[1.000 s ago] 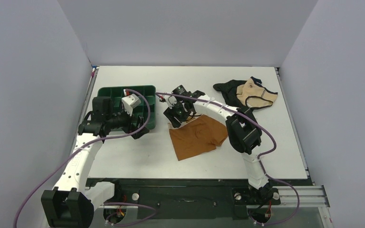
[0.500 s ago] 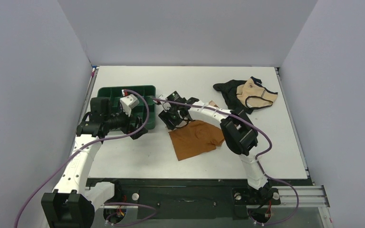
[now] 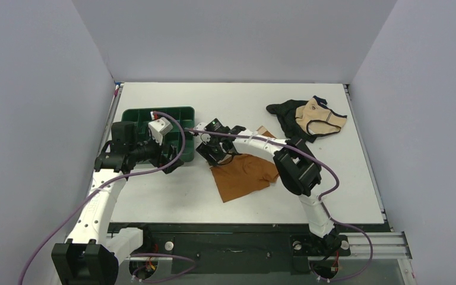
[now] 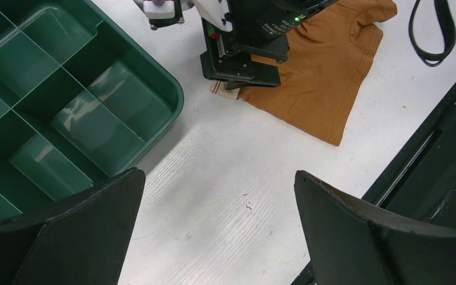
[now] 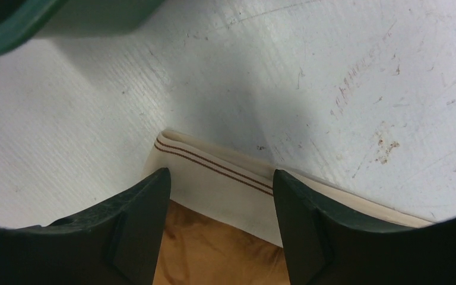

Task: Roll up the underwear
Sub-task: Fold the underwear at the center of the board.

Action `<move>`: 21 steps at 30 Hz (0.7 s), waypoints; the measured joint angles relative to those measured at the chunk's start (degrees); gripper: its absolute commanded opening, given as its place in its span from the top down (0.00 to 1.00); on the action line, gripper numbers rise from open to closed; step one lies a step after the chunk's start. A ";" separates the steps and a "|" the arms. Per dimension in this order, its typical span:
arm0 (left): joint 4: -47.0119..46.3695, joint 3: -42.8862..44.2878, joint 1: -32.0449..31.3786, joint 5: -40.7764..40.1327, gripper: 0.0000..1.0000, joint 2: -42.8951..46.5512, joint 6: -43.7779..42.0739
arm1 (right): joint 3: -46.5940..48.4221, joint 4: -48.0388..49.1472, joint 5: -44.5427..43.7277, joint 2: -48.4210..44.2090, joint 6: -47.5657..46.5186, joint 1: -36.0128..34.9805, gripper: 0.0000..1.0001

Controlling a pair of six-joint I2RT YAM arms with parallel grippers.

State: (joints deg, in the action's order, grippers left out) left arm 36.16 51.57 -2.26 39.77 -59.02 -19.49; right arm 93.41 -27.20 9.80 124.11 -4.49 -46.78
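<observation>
- Scuffed white table [image 3: 344, 178], pale grey walls [image 3: 231, 35] around.
- Right claw [image 5: 219, 184] parted, straddling cream waistband [image 5: 214, 169] of rust-brown fabric briefs [image 3: 243, 178], not clamped.
- Left claw [image 4: 217, 196] wide apart, empty, above table.

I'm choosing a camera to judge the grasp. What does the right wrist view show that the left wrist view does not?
Only the right wrist view: two thin brown stripes on the waistband, which lies in the gap of the open right end effector. Only the left wrist view: the compartments of the green tray, the brown body of the underwear spread flat, and a black loop. Both: the underwear, the white table and some of the tray.
</observation>
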 measured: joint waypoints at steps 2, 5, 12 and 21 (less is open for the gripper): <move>-0.39 -0.11 0.02 -0.22 0.03 0.00 0.35 | 0.00 -1.25 0.61 -0.68 -1.03 0.33 0.38; -0.98 -0.24 0.04 -0.50 0.03 0.00 0.96 | -0.92 -3.34 1.79 -3.78 -3.13 0.68 0.37; -2.93 -0.22 0.04 -0.61 0.03 -0.02 2.23 | -7.17 -7.28 4.20 -15.08 -8.57 0.46 0.34; -3.41 0.24 0.31 -2.03 0.03 -0.02 3.56 | -19.78 -10.71 4.57 -17.42 -14.01 -6.19 0.37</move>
State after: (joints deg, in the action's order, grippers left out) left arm 32.75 51.81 -1.96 37.74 -59.05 -15.92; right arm 73.63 -37.91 14.37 106.69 -18.50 -52.97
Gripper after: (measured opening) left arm 0.967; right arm 0.645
